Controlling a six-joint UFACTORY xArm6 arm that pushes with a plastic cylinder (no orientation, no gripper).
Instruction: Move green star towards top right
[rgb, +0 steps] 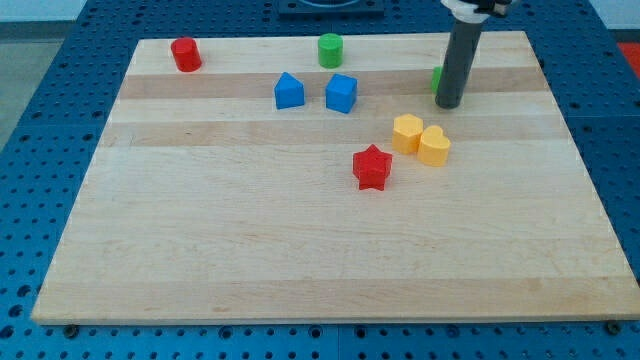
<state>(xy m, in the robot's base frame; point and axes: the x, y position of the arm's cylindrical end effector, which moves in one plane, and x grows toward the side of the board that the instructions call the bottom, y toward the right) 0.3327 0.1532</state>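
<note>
The green star (437, 79) is almost wholly hidden behind my rod; only a thin green edge shows at the rod's left side, near the view's top right. My tip (449, 104) rests on the board just in front of that green star, touching or very close to it. A green cylinder (330, 49) stands near the top middle.
A red cylinder (185, 54) is at the top left. Two blue blocks (289, 91) (341, 93) sit left of my tip. Two yellow blocks (407, 132) (434, 146) lie below my tip, touching each other. A red star (372, 167) is near the middle of the wooden board (200, 250).
</note>
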